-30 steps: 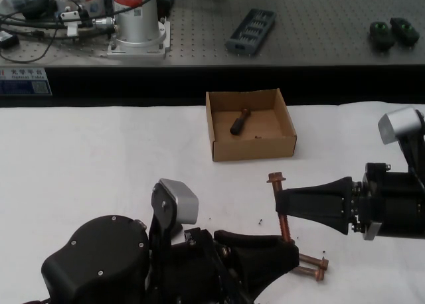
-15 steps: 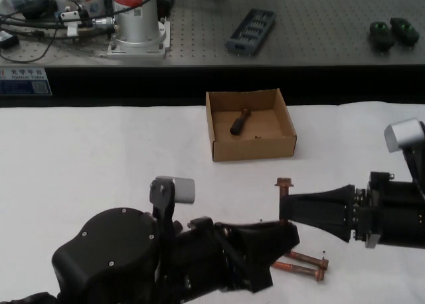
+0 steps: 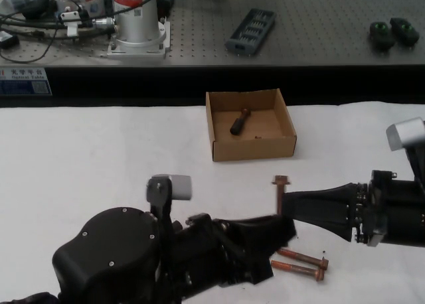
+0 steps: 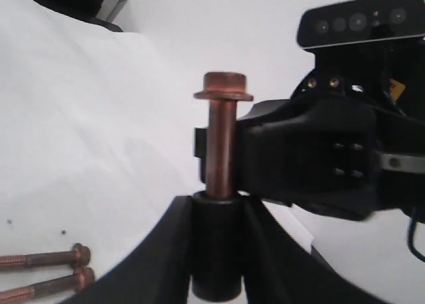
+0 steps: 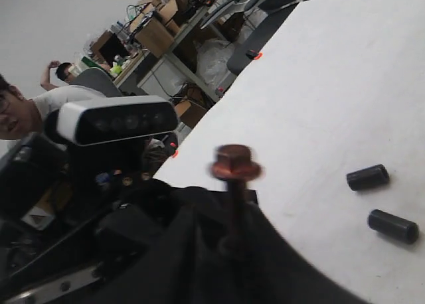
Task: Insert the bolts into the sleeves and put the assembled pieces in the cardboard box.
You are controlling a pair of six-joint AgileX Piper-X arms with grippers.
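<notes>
Bolt (image 4: 220,145) upright, being released by right claw (image 3: 284,204), tip seated in sleeve (image 4: 214,251) gripped by left claw (image 3: 282,228), over bench (image 3: 99,158) beside two spare bolts (image 3: 299,263). Versus 1 s ago: left claw moved under the bolt, less shank exposed. Cardboard box (image 3: 252,148) unchanged.

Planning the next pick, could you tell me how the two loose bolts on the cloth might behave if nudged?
The loose bolts look like copper-coloured metal, so probably stiff and heavy for their size. Lying on their round shanks, they would likely roll, curving around their wider flanged heads. The white cloth may damp that somewhat.
</notes>
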